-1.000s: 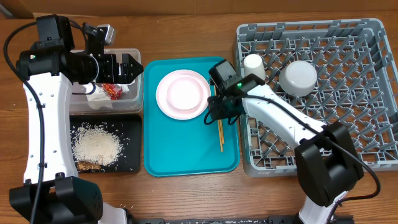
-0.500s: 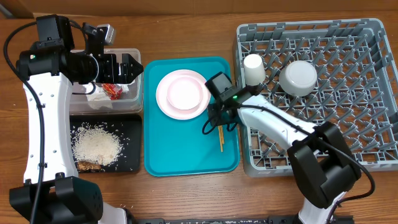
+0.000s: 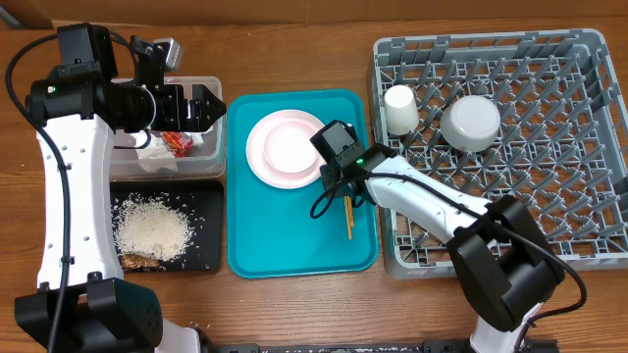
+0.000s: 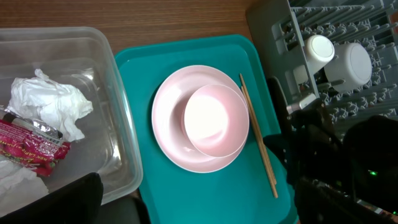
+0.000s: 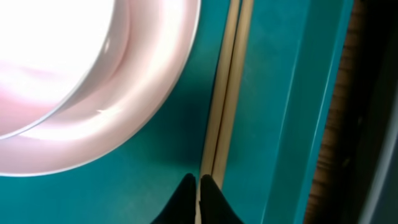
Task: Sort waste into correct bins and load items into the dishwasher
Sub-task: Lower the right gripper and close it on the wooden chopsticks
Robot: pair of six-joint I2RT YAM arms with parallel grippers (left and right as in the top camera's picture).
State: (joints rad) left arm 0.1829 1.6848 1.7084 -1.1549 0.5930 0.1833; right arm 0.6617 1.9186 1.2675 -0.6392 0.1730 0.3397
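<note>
Right hand [image 5: 197, 188], moved off grey plastic dish rack [image 3: 549, 216] edge, now shut just above thin wooden chopsticks [image 5: 227, 93] lying on teal serving tray [image 3: 285, 250] beside round pale pink plate [image 3: 255, 152]; rack loading likely next.

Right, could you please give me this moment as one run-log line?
left tool: open, by clear tub | right tool: shut and empty, over chopsticks on teal tray | rack: cup, white bowl loaded

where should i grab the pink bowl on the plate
Probably the rim of the pink bowl, coming straight down with one finger inside and one outside. It sits upright and open on the plate, so the rim is free all round.
</note>
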